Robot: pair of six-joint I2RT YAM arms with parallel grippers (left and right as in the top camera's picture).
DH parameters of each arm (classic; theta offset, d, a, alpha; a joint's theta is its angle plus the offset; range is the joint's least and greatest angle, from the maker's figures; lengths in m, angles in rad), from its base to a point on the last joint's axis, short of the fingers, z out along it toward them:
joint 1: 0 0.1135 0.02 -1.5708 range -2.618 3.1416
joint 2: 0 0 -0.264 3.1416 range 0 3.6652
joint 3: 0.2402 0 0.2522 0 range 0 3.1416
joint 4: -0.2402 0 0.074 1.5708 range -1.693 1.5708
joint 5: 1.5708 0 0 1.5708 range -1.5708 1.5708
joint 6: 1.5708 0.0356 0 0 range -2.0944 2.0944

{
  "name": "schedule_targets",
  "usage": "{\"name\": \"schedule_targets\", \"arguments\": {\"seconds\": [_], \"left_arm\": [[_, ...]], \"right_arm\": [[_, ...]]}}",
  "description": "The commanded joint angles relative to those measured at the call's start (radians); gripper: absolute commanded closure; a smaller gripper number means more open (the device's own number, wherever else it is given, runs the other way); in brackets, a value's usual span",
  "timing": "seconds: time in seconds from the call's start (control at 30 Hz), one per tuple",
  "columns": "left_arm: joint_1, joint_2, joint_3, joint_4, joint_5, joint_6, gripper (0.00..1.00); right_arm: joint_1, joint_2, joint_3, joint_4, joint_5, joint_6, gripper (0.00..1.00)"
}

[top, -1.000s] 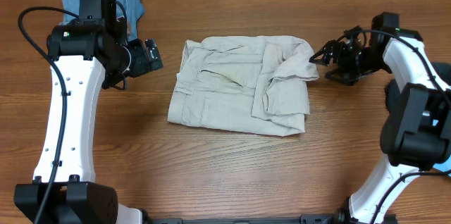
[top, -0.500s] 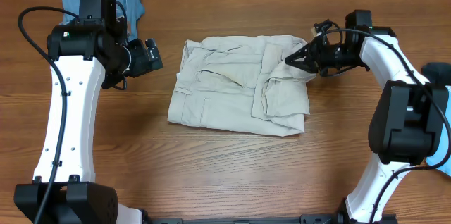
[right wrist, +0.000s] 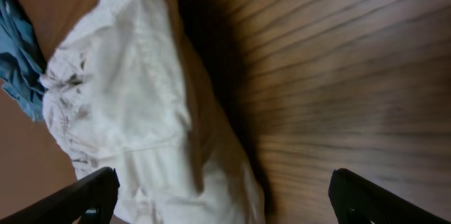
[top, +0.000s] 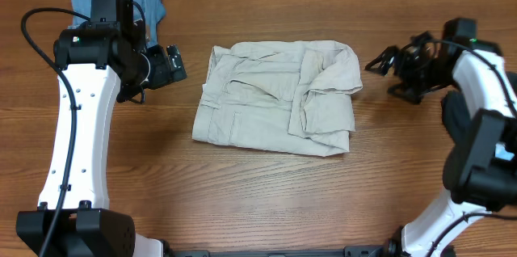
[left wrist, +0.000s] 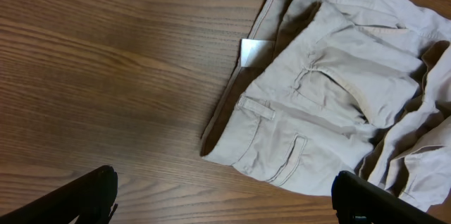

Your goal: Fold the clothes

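Bench [top: 266,200]: brown wood-grain top | grain runs left to right | lighter band along far edge | soft sheen

Brown wood-grain table [top: 258,200]; rumpled cream-beige shorts [top: 266,99] lying mid-table; blue garment [top: 83,2] at far left corner.

The left arm [top: 77,128] and right arm [top: 487,75] are long white shells with rounded edges, joined by bulky black joints and set on black bases. A thin black cable [top: 24,26] loops beside the left arm, which bears a small green light [top: 77,37]. The left gripper [top: 179,63] and right gripper [top: 381,77] are black, with dark blunt fingers [left wrist: 84,196].
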Motion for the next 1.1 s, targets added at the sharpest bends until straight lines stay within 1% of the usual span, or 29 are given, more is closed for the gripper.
{"name": "schedule_targets", "arguments": {"seconds": [0.0, 0.07, 0.13, 0.2, 0.23, 0.27, 0.3, 0.43, 0.47, 0.53, 0.57, 1.07], "left_arm": [[0.002, 0.008, -0.003, -0.004, 0.005, 0.014, 0.0], [0.002, 0.008, -0.003, -0.008, 0.005, 0.014, 0.0], [0.002, 0.008, -0.003, -0.008, 0.005, 0.014, 0.0], [0.002, 0.008, -0.003, -0.007, 0.005, 0.014, 0.0], [0.002, 0.008, -0.003, -0.008, 0.005, 0.014, 0.0], [0.002, 0.008, -0.003, -0.008, 0.005, 0.014, 0.0], [0.002, 0.008, -0.003, -0.008, 0.005, 0.014, 0.0], [0.002, 0.008, -0.003, -0.007, 0.005, 0.014, 0.0], [0.002, 0.008, -0.003, -0.008, 0.005, 0.014, 0.0], [0.002, 0.008, -0.003, -0.008, 0.005, 0.014, 0.0], [0.002, 0.008, -0.003, -0.007, 0.005, 0.014, 0.0], [0.002, 0.008, -0.003, -0.006, 0.004, 0.014, 0.0]], "right_arm": [[0.067, 0.062, -0.058, 0.074, -0.124, -0.009, 0.02], [0.116, 0.077, -0.06, 0.1, -0.129, -0.009, 0.04], [0.169, 0.077, -0.06, 0.129, -0.129, -0.005, 0.14], [0.201, 0.077, -0.06, 0.144, -0.128, -0.005, 0.31], [0.211, 0.077, -0.06, 0.15, -0.119, -0.002, 0.47], [0.212, 0.077, -0.059, 0.151, -0.102, -0.001, 0.59], [0.211, 0.077, -0.059, 0.149, -0.081, -0.001, 0.62], [0.21, 0.072, -0.019, 0.096, 0.004, -0.001, 0.62], [0.21, 0.068, 0.005, 0.068, 0.04, -0.002, 0.61], [0.21, 0.056, 0.05, 0.012, 0.132, -0.002, 0.55], [0.21, 0.049, 0.072, -0.016, 0.155, -0.002, 0.55], [0.21, -0.005, 0.119, -0.047, 0.198, -0.001, 0.55]]}}
